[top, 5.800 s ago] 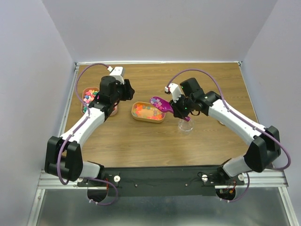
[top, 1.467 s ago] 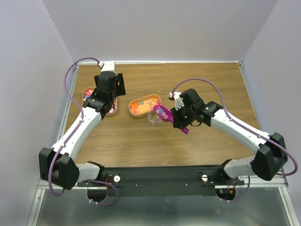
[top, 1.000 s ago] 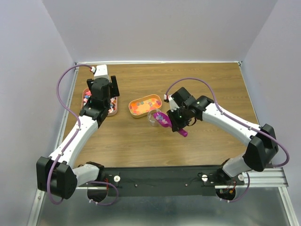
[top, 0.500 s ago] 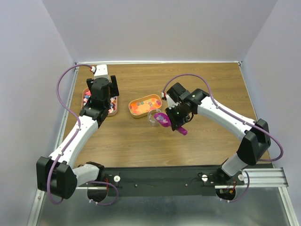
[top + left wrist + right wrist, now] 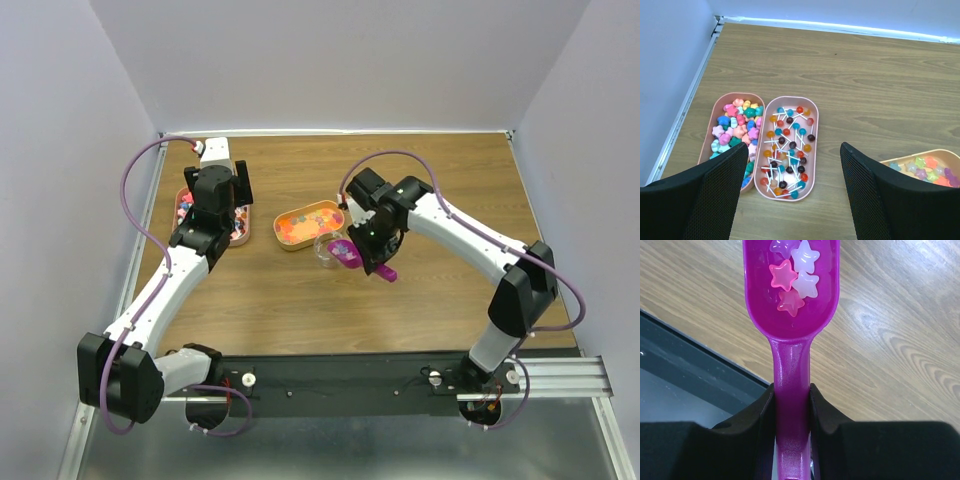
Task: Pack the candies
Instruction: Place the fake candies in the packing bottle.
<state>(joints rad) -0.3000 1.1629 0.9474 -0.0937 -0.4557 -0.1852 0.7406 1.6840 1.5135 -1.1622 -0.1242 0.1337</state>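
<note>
Candies (image 5: 792, 277) judged light, hard, loose; best carried in scoop (image 5: 790, 320), clamped by handle (image 5: 791, 367) between right fingers (image 5: 757, 415). Left fingers (image 5: 722, 190) held wide open, empty.

Overhead view (fixed, far), wrist views close, all sharing the table (image 5: 300, 300)
</note>
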